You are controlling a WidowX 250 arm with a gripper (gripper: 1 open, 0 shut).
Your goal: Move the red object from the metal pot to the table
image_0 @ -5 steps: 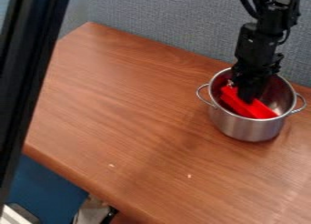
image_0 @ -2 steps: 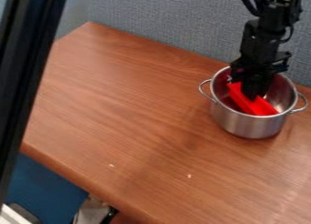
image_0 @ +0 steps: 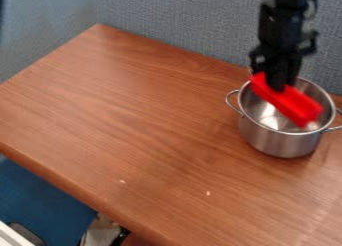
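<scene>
Lifting out is the step in hand: the gripper (image_0: pixel 273 80), pointing down, is clamped on one end of the red object (image_0: pixel 289 100), which hangs tilted above the metal pot (image_0: pixel 283 130). Next it must clear the rim, cross to bare worktop (image_0: pixel 134 120), lower and release.

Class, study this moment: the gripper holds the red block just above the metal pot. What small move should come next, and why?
Probably a little more lift, then a sideways carry. The gripper is shut on the red object, whose lower end hangs over the metal pot; bare table lies to the picture's left.
</scene>
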